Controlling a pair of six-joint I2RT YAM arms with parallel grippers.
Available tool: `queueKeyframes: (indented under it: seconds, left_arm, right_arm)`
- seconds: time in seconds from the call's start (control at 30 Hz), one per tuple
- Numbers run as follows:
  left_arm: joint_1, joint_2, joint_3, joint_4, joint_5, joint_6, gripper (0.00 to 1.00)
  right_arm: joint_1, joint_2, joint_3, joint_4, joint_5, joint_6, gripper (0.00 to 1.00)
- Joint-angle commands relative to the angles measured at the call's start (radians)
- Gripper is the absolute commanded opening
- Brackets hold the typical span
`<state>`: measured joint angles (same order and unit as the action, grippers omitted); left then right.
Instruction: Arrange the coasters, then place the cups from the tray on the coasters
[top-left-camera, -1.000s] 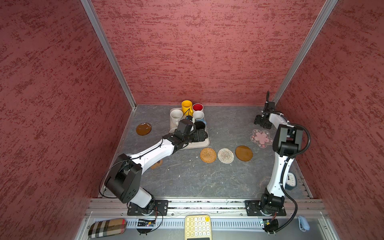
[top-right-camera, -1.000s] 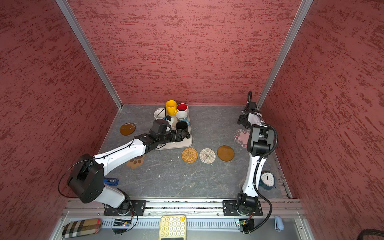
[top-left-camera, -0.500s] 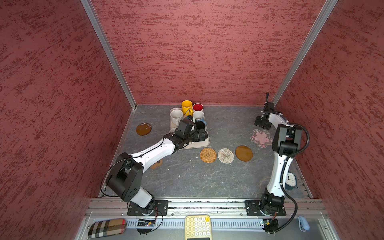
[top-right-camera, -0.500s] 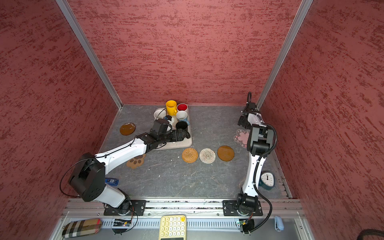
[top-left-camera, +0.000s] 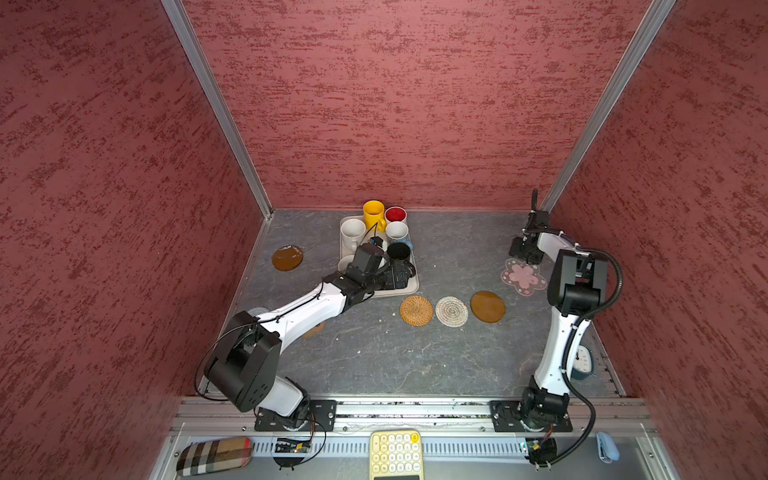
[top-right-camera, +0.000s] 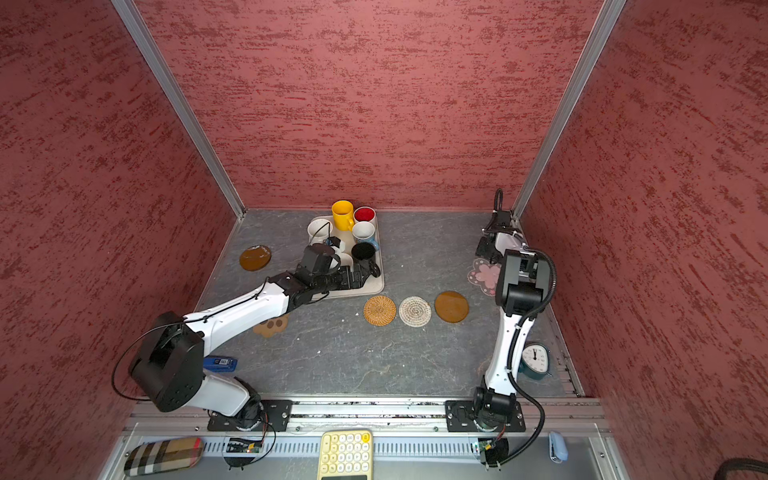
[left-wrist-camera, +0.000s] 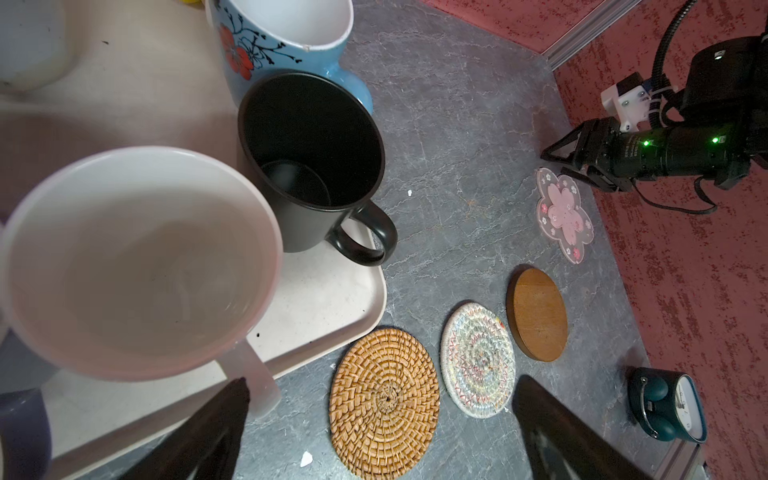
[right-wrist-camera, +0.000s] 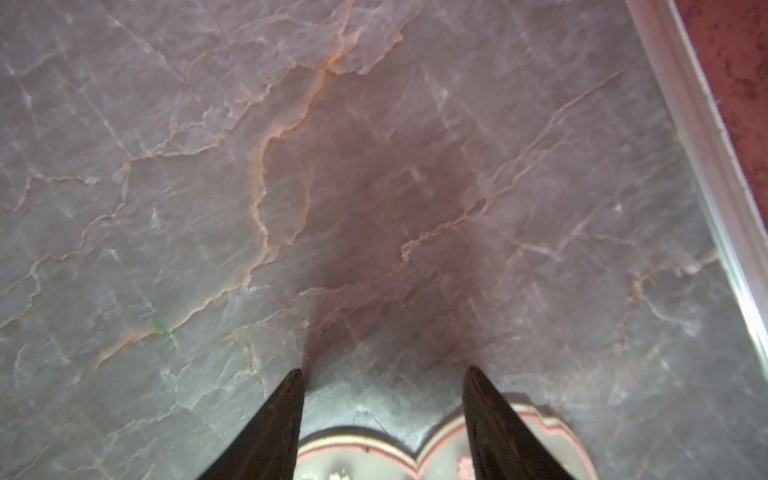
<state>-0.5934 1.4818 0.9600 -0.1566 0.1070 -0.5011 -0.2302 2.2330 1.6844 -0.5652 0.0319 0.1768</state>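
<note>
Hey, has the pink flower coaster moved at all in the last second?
No. The flower coaster lies in the same spot on the table, at the same offset from the amber disc next to it in both top views.

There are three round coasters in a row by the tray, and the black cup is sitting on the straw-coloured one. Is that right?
Not quite. The black cup is not on the straw-coloured coaster; it stands on the tray, as the left wrist view shows. That coaster has nothing on it. The rest is right.
</note>
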Motion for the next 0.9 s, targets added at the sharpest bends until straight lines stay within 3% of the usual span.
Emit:
queueKeyframes:
  seconds: [0.0,0.63,0.87]
  left_arm:
    - [-0.011,-0.032,-0.026,0.024,-0.003,-0.010,1.00]
    - [-0.039,-0.148,-0.131,0.035,-0.031,-0.028,1.00]
    - [-0.039,-0.160,-0.132,0.028,-0.041,-0.024,0.99]
  right_arm:
    - [-0.001,-0.022,-0.065,-0.028,0.009,0.010,0.61]
    - [-0.001,-0.173,-0.263,0.031,0.131,-0.002,0.61]
    - [0.003,-0.229,-0.238,0.033,0.087,-0.012,0.76]
